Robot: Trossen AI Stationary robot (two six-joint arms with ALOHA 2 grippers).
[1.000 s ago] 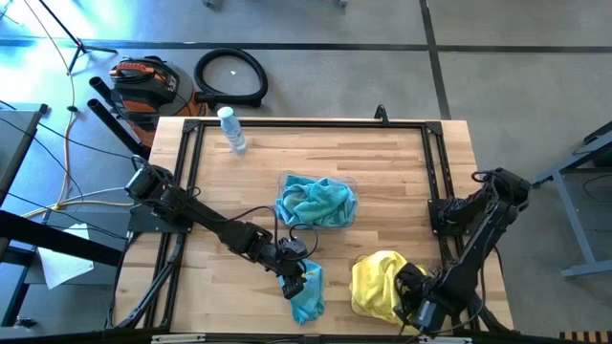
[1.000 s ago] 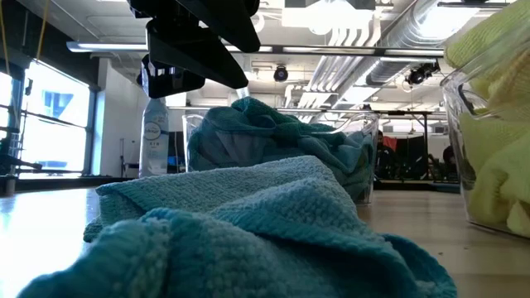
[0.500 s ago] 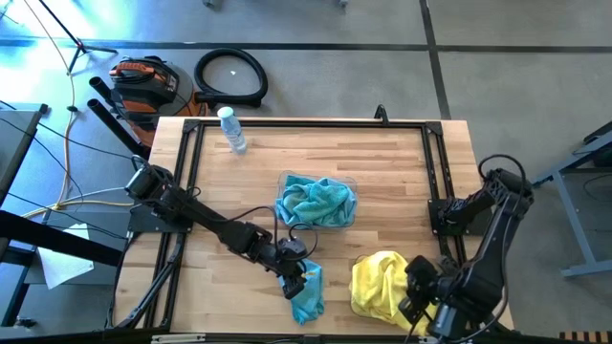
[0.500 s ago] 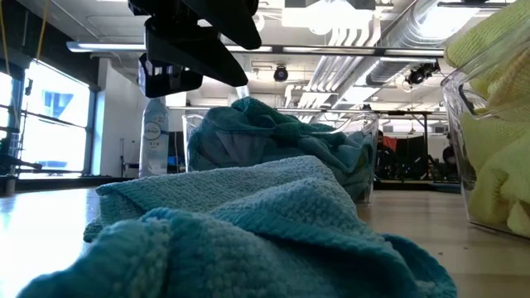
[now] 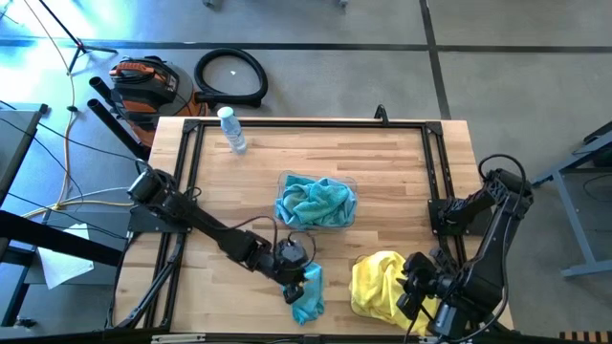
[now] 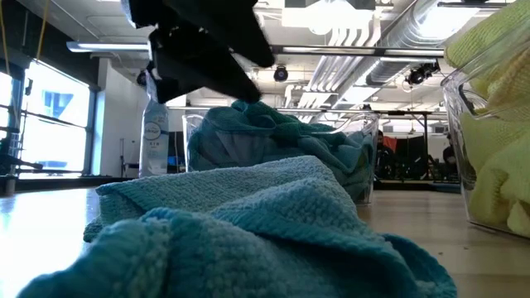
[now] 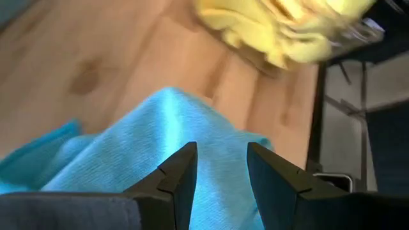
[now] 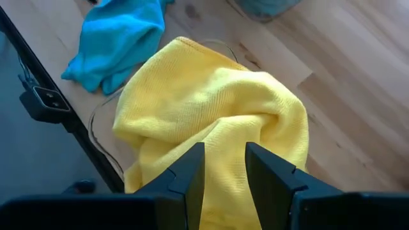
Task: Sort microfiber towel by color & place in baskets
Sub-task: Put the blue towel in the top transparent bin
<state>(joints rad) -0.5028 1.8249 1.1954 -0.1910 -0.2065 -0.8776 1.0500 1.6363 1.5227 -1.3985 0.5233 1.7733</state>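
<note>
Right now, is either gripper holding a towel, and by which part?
No. The left gripper is open above the loose teal towel; the right gripper is open over the yellow towels.

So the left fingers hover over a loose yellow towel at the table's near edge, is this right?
Not quite: that loose towel is teal, not yellow, as the high view shows. The left gripper does hover over it at the table's near edge.

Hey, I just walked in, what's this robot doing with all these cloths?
It is sorting cloths by colour into clear tubs. The left tool hangs open over a loose teal cloth lying on the table's near edge, not gripping it. The tub in the middle already holds teal cloths. The right tool hangs open just above the heaped yellow cloths in the other tub, holding nothing. A water bottle stands at the far corner.
</note>
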